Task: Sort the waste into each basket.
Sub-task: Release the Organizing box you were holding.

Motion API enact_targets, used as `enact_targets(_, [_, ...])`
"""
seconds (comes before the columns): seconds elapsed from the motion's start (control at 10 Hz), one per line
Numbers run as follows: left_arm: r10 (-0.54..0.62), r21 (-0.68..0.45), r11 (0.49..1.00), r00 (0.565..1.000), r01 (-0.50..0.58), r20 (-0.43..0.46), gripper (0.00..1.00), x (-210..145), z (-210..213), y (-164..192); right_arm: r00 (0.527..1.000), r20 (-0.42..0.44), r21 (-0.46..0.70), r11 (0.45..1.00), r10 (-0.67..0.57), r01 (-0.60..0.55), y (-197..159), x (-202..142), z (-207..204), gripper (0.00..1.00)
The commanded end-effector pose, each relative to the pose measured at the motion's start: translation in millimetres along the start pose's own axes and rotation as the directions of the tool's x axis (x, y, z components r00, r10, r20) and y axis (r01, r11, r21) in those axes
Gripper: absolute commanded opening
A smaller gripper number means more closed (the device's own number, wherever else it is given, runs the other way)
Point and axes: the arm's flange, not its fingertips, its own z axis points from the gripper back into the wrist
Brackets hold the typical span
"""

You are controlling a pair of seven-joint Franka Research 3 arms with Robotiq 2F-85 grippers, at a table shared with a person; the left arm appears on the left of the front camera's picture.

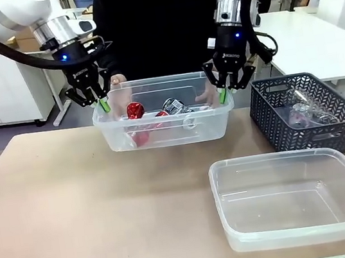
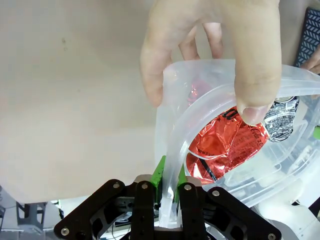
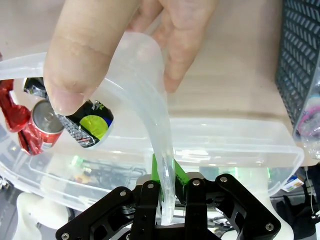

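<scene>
In the front view, the left end effector [image 1: 102, 104] and the right end effector [image 1: 222, 94] hang at opposite short ends of a clear tub [image 1: 214, 126] at the far side of the worktop [image 1: 74, 208]. The tub holds a crushed red can [image 1: 134, 111] and a silver can [image 1: 174, 106]. To its right stands a dark lattice basket [image 1: 290, 132] with clear bottles [image 1: 304, 112] already in it, and an empty tub [image 1: 280, 155] lies nearer the robot. Whether each end effector has contact is hard to read here. The left wrist view settles it for that side: the left end effector [image 2: 167, 175] is clamped on the thin rim of the clear tub [image 2: 200, 107], which bows between the pads, while a person's hand [image 2: 220, 45] pinches the same rim just above the red can [image 2: 225, 145]. The right wrist view shows the same at the other end: the right end effector [image 3: 167, 176] is closed on the rim [image 3: 150, 90], and the person's other hand [image 3: 100, 45] has its thumb over the rim near the silver can [image 3: 90, 125]. The tub looks light but floppy, so it is best held at both ends. The cans are light, dented and slick, so a grip across the crushed middle suits them best.
</scene>
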Motion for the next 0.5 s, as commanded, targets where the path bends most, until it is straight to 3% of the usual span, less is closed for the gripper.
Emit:
enact_targets(0.0, [-0.001,-0.012,1.0,1.0,0.001,0.013,0.07,-3.5,1.9,-2.1,1.0,0.004,0.0,1.0,0.0,0.0,0.2,-5.6,-1.7,0.06])
enact_targets(0.1, [0.0,0.0,1.0,1.0,0.0,0.0,0.51,0.0,0.0,0.0,1.0,0.0,0.0,1.0,0.0,0.0,0.0,0.0,0.0,0.4])
enact_targets(0.2, [-0.012,0.028,1.0,1.0,0.011,0.007,0.66,-2.3,6.4,-4.8,1.0,0.016,0.0,1.0,-0.006,0.006,-0.6,-5.3,4.0,0.64])
enact_targets(0.3, [-0.027,0.038,0.999,0.999,0.026,0.017,1.0,-8.3,14.5,-8.4,0.999,0.039,0.019,1.0,-0.008,0.008,-2.8,-12.9,9.4,0.99])
enact_targets(0.4, [-0.037,0.047,0.998,0.998,0.035,0.042,1.0,-17.3,25.3,-9.5,0.997,0.076,0.057,0.998,0.002,-0.006,-9.1,-23.8,20.3,1.0])
